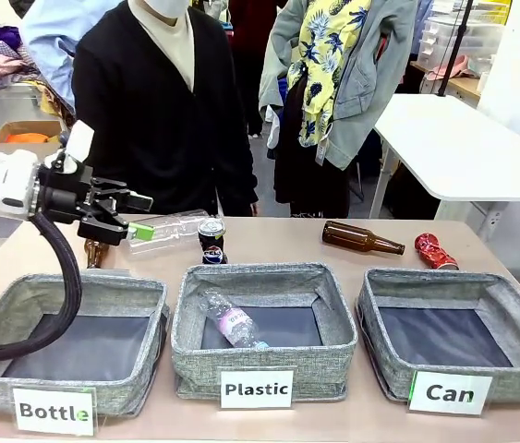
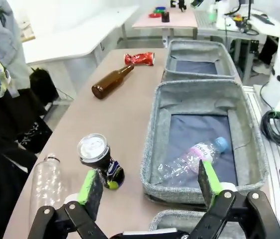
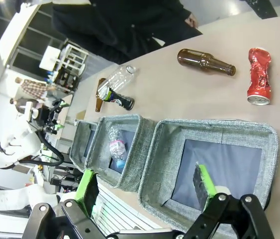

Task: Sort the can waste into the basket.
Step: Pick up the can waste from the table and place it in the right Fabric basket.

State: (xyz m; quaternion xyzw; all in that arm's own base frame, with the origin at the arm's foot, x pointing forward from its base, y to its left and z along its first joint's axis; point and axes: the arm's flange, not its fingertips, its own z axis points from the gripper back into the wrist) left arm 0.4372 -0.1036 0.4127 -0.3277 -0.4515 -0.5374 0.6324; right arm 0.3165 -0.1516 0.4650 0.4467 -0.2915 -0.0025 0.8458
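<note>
A black Pepsi can (image 1: 211, 242) stands upright behind the middle basket. It is close to one finger of my left gripper in the left wrist view (image 2: 100, 159). A crushed red can (image 1: 435, 251) lies at the back right of the table (image 2: 140, 58) (image 3: 258, 77). The grey basket labelled "Can" (image 1: 435, 277) sits at the right with nothing in it. My left gripper (image 1: 138, 220) hovers open above the back left of the table, left of the Pepsi can, holding nothing (image 2: 149, 186). To the right of the Can basket (image 3: 214, 127), my right gripper (image 3: 145, 189) is open and holds nothing.
A clear plastic bottle (image 1: 172, 228) lies beside the left gripper. One brown glass bottle (image 1: 361, 239) lies near the red can, another (image 1: 95, 251) sits behind the "Bottle" basket (image 1: 75, 286). The "Plastic" basket (image 1: 260, 275) holds a clear bottle (image 1: 232, 323). A person stands at the far side.
</note>
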